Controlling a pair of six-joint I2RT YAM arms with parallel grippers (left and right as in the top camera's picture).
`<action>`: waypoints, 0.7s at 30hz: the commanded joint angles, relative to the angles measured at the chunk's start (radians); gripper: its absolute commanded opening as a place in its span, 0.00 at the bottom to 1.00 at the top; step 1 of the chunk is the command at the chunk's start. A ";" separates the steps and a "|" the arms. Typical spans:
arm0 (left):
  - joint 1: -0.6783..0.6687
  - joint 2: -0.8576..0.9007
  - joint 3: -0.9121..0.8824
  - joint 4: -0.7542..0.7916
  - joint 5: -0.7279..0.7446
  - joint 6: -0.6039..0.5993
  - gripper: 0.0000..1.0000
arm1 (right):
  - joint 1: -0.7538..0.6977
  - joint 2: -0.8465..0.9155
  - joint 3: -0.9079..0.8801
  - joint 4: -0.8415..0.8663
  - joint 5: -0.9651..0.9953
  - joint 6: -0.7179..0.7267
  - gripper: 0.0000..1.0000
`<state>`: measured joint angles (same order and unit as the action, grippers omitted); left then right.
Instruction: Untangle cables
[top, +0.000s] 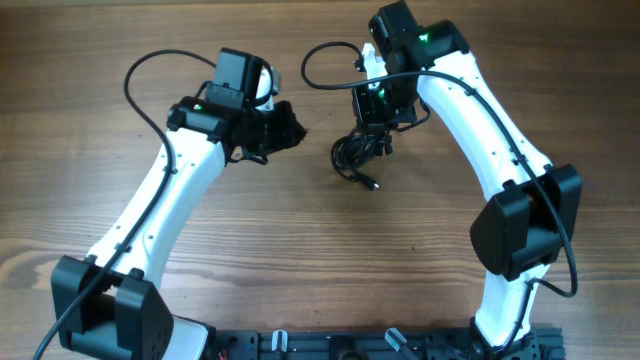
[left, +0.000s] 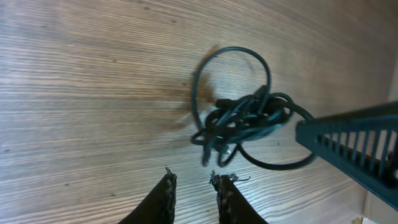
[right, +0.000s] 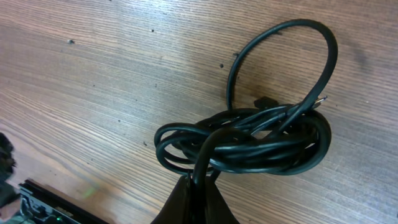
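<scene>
Two white robot arms: the left arm and the right arm. One brown wooden table. One tangled bunch of thin black cables; its cords are too mixed to count.

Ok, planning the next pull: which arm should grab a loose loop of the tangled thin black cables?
Probably left. The left gripper is empty, jaws apart, facing the thin black cables. The right gripper is shut on a strand, anchoring the bundle.
</scene>
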<state>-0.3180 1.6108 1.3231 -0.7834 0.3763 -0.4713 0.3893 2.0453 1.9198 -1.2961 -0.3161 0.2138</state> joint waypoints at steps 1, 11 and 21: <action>-0.069 0.004 0.005 0.033 0.016 0.024 0.26 | -0.002 0.024 0.002 0.013 -0.010 -0.058 0.04; -0.145 0.055 0.005 0.122 0.013 -0.004 0.31 | -0.098 0.025 0.002 0.017 -0.388 -0.251 0.04; -0.148 0.107 0.005 0.149 0.013 -0.060 0.46 | -0.127 0.026 0.002 -0.011 -0.625 -0.374 0.04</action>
<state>-0.4629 1.7027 1.3231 -0.6487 0.3843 -0.5179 0.2646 2.0544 1.9198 -1.2949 -0.8013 -0.0898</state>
